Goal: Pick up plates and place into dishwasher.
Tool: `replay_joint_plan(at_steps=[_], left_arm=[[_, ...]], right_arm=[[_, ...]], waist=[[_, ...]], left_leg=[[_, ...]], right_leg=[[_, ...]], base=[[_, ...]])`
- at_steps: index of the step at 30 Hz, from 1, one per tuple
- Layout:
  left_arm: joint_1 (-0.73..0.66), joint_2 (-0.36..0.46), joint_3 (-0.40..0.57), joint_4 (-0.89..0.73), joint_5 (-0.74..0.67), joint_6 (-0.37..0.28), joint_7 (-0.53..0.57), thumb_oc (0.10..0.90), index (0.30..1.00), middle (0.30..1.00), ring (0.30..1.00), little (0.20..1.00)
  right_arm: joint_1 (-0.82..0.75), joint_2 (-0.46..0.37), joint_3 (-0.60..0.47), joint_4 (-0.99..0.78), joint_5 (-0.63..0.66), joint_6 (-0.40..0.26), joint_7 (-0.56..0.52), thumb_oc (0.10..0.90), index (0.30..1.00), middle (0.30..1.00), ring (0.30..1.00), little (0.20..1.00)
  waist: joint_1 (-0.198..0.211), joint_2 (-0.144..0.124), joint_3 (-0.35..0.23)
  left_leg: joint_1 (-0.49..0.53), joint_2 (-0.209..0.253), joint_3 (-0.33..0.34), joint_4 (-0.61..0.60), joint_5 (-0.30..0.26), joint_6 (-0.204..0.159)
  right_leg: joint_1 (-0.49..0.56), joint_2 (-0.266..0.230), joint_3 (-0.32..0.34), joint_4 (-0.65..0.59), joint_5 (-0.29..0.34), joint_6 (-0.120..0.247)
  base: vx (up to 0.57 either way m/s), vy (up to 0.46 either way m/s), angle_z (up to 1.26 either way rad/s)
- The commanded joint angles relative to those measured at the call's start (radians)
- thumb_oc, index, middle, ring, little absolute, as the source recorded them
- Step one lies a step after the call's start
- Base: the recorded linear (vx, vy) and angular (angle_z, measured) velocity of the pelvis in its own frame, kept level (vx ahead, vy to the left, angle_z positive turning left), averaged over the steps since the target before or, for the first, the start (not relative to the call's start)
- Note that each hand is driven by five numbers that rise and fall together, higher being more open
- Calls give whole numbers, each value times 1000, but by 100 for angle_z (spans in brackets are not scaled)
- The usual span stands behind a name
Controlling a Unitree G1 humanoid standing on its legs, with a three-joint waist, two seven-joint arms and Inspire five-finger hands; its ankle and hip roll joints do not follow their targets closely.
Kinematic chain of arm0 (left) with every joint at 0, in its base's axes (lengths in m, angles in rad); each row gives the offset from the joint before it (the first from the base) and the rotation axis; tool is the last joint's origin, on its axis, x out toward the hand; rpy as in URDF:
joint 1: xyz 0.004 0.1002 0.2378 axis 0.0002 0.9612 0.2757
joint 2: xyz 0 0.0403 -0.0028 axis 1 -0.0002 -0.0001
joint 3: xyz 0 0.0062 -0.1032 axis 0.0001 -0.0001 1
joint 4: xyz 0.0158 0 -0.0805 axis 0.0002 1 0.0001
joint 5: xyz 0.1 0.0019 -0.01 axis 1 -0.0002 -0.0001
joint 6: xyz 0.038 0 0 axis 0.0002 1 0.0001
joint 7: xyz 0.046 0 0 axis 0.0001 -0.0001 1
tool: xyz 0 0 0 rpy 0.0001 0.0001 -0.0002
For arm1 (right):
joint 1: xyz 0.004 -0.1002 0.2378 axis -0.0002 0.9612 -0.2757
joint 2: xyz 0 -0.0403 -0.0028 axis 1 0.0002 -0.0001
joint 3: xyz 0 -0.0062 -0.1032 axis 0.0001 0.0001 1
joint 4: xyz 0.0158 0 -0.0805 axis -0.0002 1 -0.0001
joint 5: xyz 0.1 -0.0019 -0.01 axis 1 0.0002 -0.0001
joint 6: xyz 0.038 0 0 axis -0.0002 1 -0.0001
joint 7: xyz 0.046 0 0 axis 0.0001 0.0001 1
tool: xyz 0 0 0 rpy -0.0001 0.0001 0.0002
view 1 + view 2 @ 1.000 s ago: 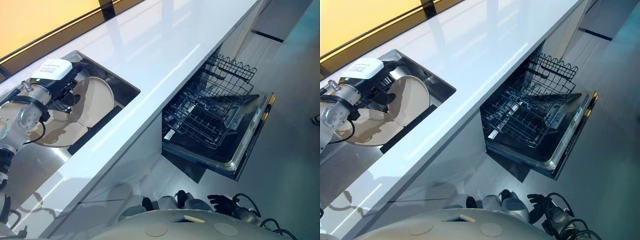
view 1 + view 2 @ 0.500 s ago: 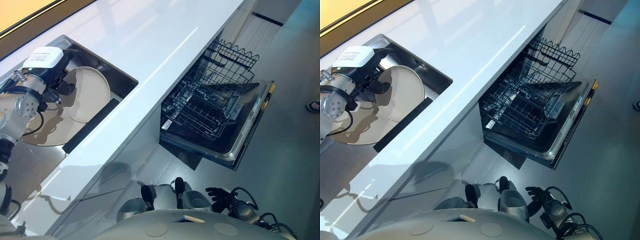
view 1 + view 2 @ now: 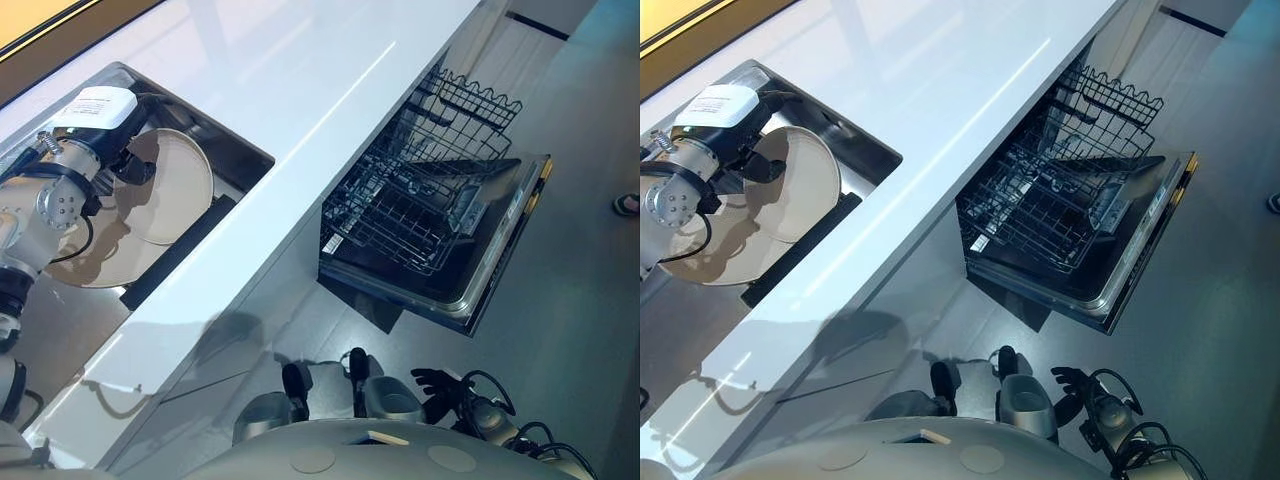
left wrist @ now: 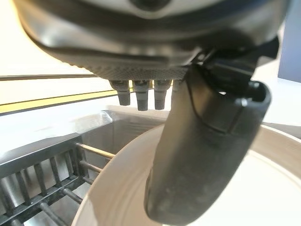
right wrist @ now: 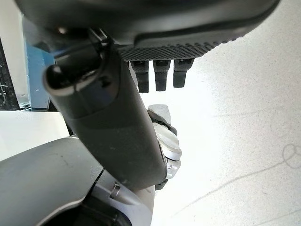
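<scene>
I have the left hand [image 3: 128,165] down in the sink [image 3: 243,160], at the left end of the counter [image 3: 300,90], with its thumb [image 4: 207,155] laid across the face of a plate [image 3: 175,185] and the fingers [image 4: 141,96] open and straight behind the rim, so I read it as not yet pinching that plate at its upper edge. The plate stands tilted on its edge inside the sink, leaning over a second plate [image 3: 95,265] that lies flatter beneath it. I judge it stiff, smooth and breakable, likely ceramic with some weight, and slick enough to slide out of a rim pinch; taking it by the rim with the thumb well onto the face looks the sensible hold, and I would keep it clear of the sink wall on the lift. A slatted rack [image 4: 42,174] sits in the sink just beside the plate. The right hand [image 5: 157,70] hangs low by the floor [image 5: 244,141], fingers relaxed and straight, holding nothing. The counter is glossy white and bare. The dishwasher [image 3: 470,290] stands open under the counter's right end, door down, wire racks [image 3: 410,215] pulled out, well apart from the sink, with grey floor beyond.
</scene>
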Motion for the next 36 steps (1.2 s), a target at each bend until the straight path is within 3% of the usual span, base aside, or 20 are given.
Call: replay_joint_plan(at_steps=[1,6,7,9,10,12,13,15,16,18,21,22,25,31,36], left_arm=[[-207,29,7,17,-55,-21,-15,800,900,900,900,900],[-267,37,-55,27,-139,-25,-256,800,900,900,900,900],[-279,36,-67,31,-158,-25,-310,550,686,686,686,650],[-298,39,-86,37,-158,-26,-352,501,644,644,644,601],[-309,43,-97,42,-167,-25,-368,421,575,575,575,521],[-336,48,-114,46,-172,-30,-372,391,549,549,549,491],[-350,53,-123,43,-182,-33,-378,289,462,462,462,389],[-365,60,-136,35,-193,-36,-370,265,441,441,441,365],[-372,62,-140,27,-208,-32,-366,322,491,491,491,422],[-375,63,-132,14,-232,-34,-353,355,519,519,519,455],[-368,67,-119,-11,-233,-39,-322,284,458,458,458,384],[-365,70,-114,-16,-236,-41,-313,204,389,389,389,304],[-359,81,-102,-31,-228,-48,-276,100,300,300,300,200],[-345,107,-83,-44,-215,-60,-203,100,300,300,300,200],[-337,148,-58,-51,-201,-40,-70,100,300,300,300,200]], right_arm=[[5,-53,-3,-11,38,-24,-8,800,900,900,900,900],[0,-61,0,-14,39,-18,-7,800,900,900,900,900],[-3,-62,1,-15,40,-15,-6,800,900,900,900,900],[-9,-68,-2,-11,40,-12,-1,800,900,900,900,900],[-12,-69,-3,-11,37,-10,-1,800,900,900,900,900],[-16,-71,-2,-9,37,-6,-2,800,900,900,900,900],[-18,-70,-3,-7,38,-5,-3,800,900,900,900,900],[-21,-71,-2,-5,44,-5,-3,800,900,900,900,900],[-23,-70,-2,-4,47,-5,-4,800,900,900,900,900],[-26,-67,-2,1,52,-8,-6,800,900,900,900,900],[-31,-65,0,3,53,-9,-5,800,900,900,900,900],[-32,-64,1,3,52,-9,-5,800,900,900,900,900],[-35,-62,2,6,50,-11,-5,800,900,900,900,900],[-37,-62,6,11,52,-20,-10,800,900,900,900,900],[-36,-65,10,-21,91,-85,-48,800,900,900,900,900]], waist=[[-30,54,-50],[-34,62,-46],[-33,64,-45],[-33,67,-43],[-34,69,-42],[-32,73,-42],[-30,74,-43],[-27,76,-45],[-25,77,-47],[-21,79,-51],[-15,80,-57],[-13,81,-58],[-9,83,-63],[0,83,-69],[10,80,-71]], left_leg=[[-40,-86,-50,86,-107,76],[-41,-89,-54,87,-104,76],[-42,-89,-54,87,-103,75],[-42,-90,-55,88,-102,75],[-40,-91,-56,88,-102,74],[-40,-91,-57,89,-101,73],[-40,-92,-59,87,-100,72],[-41,-93,-64,85,-99,71],[-41,-94,-66,83,-98,70],[-39,-94,-70,79,-96,69],[-37,-94,-76,71,-93,66],[-36,-93,-78,69,-91,66],[-35,-92,-81,61,-87,63],[-31,-88,-92,52,-84,60],[-30,-83,-104,51,-83,59]], right_leg=[[-121,-13,-12,168,-19,101],[-122,-13,-10,168,-19,98],[-122,-12,-10,167,-20,98],[-122,-12,-11,166,-22,98],[-121,-13,-13,166,-22,97],[-117,-14,-17,162,-26,95],[-115,-13,-19,159,-27,95],[-113,-13,-24,156,-28,94],[-113,-13,-25,155,-29,94],[-111,-12,-29,152,-32,93],[-107,-9,-34,147,-37,92],[-106,-7,-36,146,-40,91],[-101,-3,-38,140,-46,91],[-86,6,-44,134,-59,89],[-65,14,-50,133,-76,86]], base=[[0,0,0],[0,0,0],[0,0,0],[0,0,0],[0,0,0],[-36,-5,0],[-41,-16,1],[-40,-18,1],[-38,-17,2],[-39,-20,3],[-39,-18,8],[-34,-15,8],[-49,-20,7],[-45,-30,6],[-49,-60,9]])
